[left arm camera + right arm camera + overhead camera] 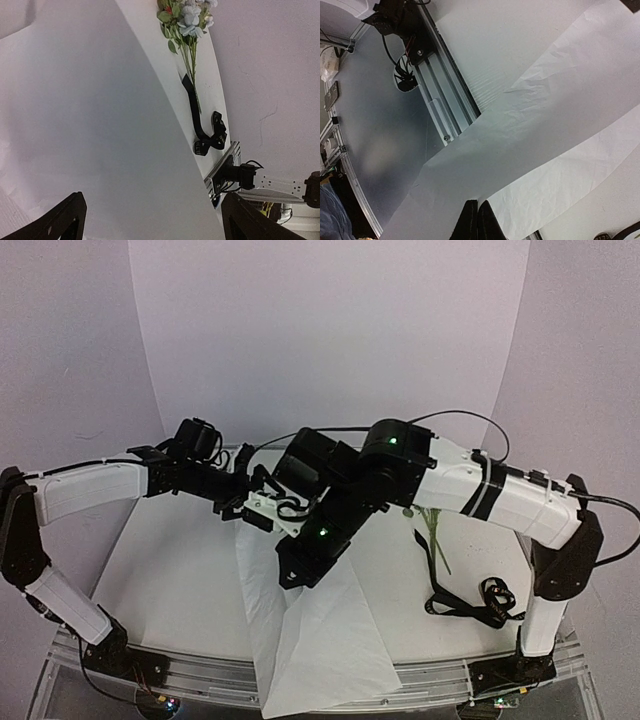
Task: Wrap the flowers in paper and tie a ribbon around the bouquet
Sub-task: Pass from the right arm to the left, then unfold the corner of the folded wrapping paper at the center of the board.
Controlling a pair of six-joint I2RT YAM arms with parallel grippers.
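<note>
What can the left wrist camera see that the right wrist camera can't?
Only the left wrist view shows the flowers and the left fingers spread wide open. Only the right wrist view shows the right fingers pinched shut on the paper. Both views share that big white paper.
</note>
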